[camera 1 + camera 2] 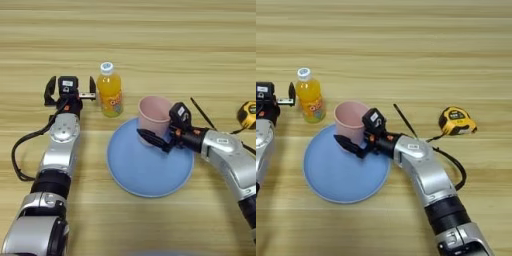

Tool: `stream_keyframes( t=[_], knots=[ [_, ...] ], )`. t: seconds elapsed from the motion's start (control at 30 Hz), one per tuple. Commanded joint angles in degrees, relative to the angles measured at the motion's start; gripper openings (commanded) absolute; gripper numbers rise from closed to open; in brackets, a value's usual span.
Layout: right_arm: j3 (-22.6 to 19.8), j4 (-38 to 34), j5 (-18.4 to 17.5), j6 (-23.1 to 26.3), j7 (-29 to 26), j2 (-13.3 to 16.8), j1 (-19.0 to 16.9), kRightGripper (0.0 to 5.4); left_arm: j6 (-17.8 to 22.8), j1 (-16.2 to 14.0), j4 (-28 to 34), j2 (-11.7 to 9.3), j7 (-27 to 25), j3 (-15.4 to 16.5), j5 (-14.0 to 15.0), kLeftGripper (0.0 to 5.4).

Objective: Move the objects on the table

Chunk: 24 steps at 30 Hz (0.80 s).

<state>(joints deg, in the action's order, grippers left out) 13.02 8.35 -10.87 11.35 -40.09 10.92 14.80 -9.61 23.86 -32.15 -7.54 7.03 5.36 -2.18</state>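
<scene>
A pale pink cup [154,112] stands upright on the far edge of the round blue plate [145,175]. My right gripper [162,127] reaches in from the right and is closing on the cup, one black finger [150,139] across its front base and the other at its right rim. The orange juice bottle [110,90], white-capped, stands on the table [150,40] just left of the cup. My left gripper [71,86] is open beside the bottle's left side, with nothing between its fingers.
A yellow tape measure [457,121] lies to the right, with a thin black stick [405,120] between it and the cup. A black cable [453,165] loops off my right forearm; another hangs left of my left arm.
</scene>
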Motion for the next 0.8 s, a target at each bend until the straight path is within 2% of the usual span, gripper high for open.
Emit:
stream_keyframes(
  t=[0.03,0.3,0.47,0.63,0.8],
  knots=[
    [-0.55,0.05,0.24,-1.05,0.43,-0.24,0.86,4.3,0.55,0.05,0.57,0.01,0.1,-0.37,-0.67,5.4],
    [-1.87,-4.51,-1.37,0.52,0.87,-0.03,1.39,4.28,0.57,0.05,0.57,0.02,0.14,-0.42,-0.73,5.4],
    [-4.06,-5.56,-2.52,1.3,2.14,-0.32,4.0,4.28,0.56,0.03,0.6,0.06,0.17,-0.45,-0.75,5.4],
    [-5.98,-3.15,-2.08,-0.03,4.04,-1.13,7.23,4.28,0.59,-0.02,0.69,0.08,0.17,-0.46,-0.76,5.4],
    [-8.06,2.57,-1.3,-3.06,6.24,-2.02,11.04,4.28,0.62,-0.06,0.77,0.08,0.15,-0.47,-0.75,5.4]
  ],
)
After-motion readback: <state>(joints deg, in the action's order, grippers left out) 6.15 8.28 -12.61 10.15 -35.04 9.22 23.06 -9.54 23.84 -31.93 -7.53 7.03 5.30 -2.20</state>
